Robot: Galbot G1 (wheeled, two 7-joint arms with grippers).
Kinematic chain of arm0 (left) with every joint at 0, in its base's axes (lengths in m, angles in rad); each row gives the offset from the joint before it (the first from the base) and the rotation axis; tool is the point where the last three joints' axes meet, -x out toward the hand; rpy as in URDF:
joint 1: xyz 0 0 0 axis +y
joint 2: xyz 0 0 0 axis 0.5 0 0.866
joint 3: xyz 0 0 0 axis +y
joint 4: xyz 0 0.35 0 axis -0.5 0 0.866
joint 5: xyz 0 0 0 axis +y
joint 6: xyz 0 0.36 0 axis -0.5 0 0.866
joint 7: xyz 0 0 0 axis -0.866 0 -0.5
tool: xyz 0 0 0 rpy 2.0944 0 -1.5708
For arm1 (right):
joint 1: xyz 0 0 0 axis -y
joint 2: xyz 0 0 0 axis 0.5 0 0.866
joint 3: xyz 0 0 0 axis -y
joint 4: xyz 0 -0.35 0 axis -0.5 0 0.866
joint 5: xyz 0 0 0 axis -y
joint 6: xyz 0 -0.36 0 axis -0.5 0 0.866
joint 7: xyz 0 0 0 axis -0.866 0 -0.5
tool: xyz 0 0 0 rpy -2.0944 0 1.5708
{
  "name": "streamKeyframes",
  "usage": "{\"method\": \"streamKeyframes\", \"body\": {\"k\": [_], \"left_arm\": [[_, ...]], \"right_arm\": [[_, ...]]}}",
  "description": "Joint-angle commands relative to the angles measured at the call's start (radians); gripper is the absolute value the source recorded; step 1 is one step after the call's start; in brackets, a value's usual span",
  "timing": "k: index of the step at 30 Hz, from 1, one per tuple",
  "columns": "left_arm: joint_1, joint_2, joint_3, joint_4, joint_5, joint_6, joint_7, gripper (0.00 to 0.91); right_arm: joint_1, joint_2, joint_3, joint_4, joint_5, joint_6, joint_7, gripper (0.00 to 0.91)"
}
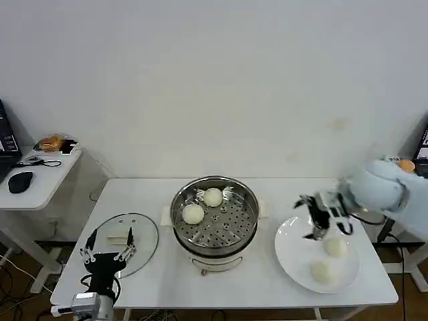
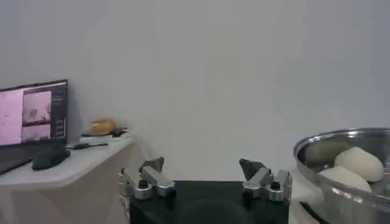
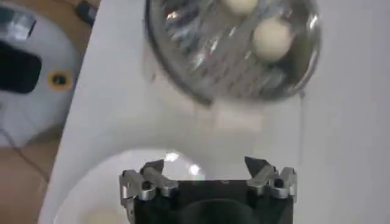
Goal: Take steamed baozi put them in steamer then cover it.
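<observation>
The steamer (image 1: 231,231) stands mid-table with two baozi on its perforated tray (image 1: 212,196) (image 1: 193,214). Two more baozi (image 1: 336,247) (image 1: 323,270) lie on the white plate (image 1: 294,257) at the right. My right gripper (image 1: 306,219) hangs open and empty over the plate's near-steamer edge; its wrist view has the gripper (image 3: 206,167) above the plate (image 3: 91,182), with the steamer (image 3: 183,61) beyond. The glass cover (image 1: 146,235) with its cream handle (image 1: 119,235) lies flat at the left. Over it my left gripper (image 1: 109,242) is open and empty, seen also as the gripper (image 2: 203,167) beside the steamer (image 2: 341,143).
A side desk (image 1: 47,177) at the left holds a mouse (image 1: 20,180), a monitor edge and an orange thing (image 1: 50,142). A white wall closes the back. Bare tabletop runs between steamer and plate and along the front edge.
</observation>
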Motion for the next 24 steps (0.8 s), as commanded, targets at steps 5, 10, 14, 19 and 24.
{"method": "streamKeyframes", "body": {"k": [5,10,14,19,24], "left_arm": [[0.004,-0.004,0.006,0.003,0.011,0.0,-0.001,0.907],[0.008,-0.005,-0.001,0.011,0.012,-0.002,-0.001,0.907],[0.008,-0.008,-0.003,0.019,0.016,-0.002,-0.001,0.907],[0.007,-0.01,-0.008,0.03,0.016,-0.002,0.0,0.907],[0.002,-0.011,-0.012,0.041,0.015,-0.002,0.0,0.907]], "right_arm": [[-0.556,-0.137,0.355,0.003,-0.205,0.063,-0.006,0.907],[-0.582,-0.072,0.363,-0.042,-0.211,0.052,0.011,0.907],[-0.594,-0.025,0.364,-0.08,-0.214,0.051,0.02,0.907],[-0.6,0.036,0.364,-0.125,-0.208,0.049,0.029,0.907],[-0.602,0.08,0.363,-0.159,-0.209,0.049,0.034,0.907]]}}
